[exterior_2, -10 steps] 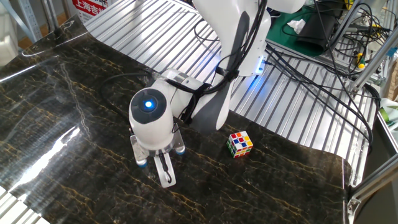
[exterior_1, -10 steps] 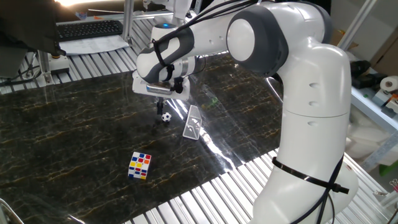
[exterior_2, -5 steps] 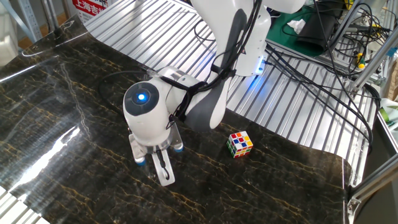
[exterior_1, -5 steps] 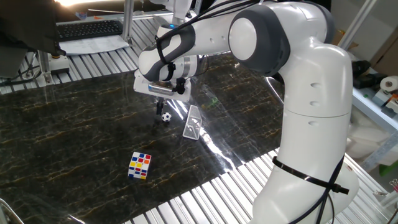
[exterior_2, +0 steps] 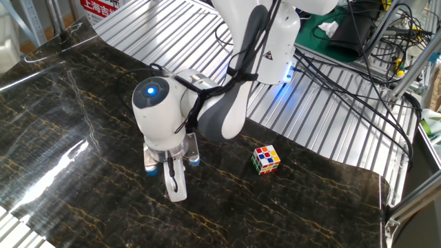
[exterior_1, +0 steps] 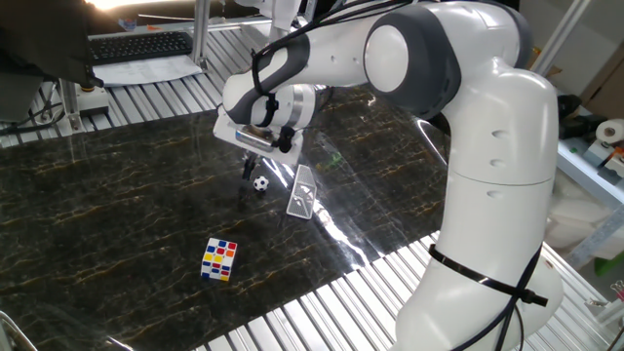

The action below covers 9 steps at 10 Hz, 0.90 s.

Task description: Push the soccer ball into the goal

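The soccer ball [exterior_1: 260, 182] is a tiny white ball with black patches on the dark marble table. The goal [exterior_1: 303, 192], a small light-grey frame with pale mesh, stands just right of the ball with a small gap between them. My gripper [exterior_1: 251, 169] points down with its tips just left of and behind the ball, fingers together and holding nothing. In the other fixed view my gripper [exterior_2: 173, 186] hangs below the arm's round white wrist. The ball and the goal are hidden behind the arm there.
A multicoloured puzzle cube [exterior_1: 219, 259] sits nearer the table's front edge, also in the other fixed view [exterior_2: 265, 159]. Ribbed metal panels [exterior_1: 322, 312] border the marble slab. A keyboard [exterior_1: 141, 45] lies beyond the far edge. The robot's base [exterior_1: 487, 244] stands at the right.
The wrist has tilted and shifted slightly toward the goal side, with the fingertips staying low beside the ball. The ball, goal and cube have not visibly moved.
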Motion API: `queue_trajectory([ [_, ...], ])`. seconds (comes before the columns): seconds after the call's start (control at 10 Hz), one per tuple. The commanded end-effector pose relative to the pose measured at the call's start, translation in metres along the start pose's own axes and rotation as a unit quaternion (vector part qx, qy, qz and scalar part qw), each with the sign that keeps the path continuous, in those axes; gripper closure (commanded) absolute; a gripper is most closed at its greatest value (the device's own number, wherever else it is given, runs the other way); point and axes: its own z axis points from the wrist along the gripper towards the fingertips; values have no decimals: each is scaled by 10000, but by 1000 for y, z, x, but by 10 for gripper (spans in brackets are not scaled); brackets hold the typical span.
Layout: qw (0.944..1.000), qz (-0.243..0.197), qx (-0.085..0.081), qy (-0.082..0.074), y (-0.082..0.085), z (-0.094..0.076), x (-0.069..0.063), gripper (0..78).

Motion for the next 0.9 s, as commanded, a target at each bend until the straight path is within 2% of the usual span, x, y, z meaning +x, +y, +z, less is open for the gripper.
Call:
queue_trajectory([
  [0.1, 9992, -168, 345, -125, -18, 8, -3, 776],
  [0.2, 9984, -232, 485, -156, -23, 8, -4, 776],
  [0.3, 9944, -493, 883, -316, -42, 7, -8, 776],
  [0.4, 9936, -562, 919, -326, -47, 6, -8, 776],
  [0.5, 9952, -620, 759, 46, -61, -9, -10, 776],
  [0.6, 9971, -412, 616, 187, -53, -16, -6, 776],
  [0.7, 9980, -211, 544, 249, -41, -19, 1, 776],
  [0.8, 9977, 53, 134, 663, -28, -24, 7, 776],
  [0.9, 9975, 68, 115, 694, -25, -26, 9, 776],
])
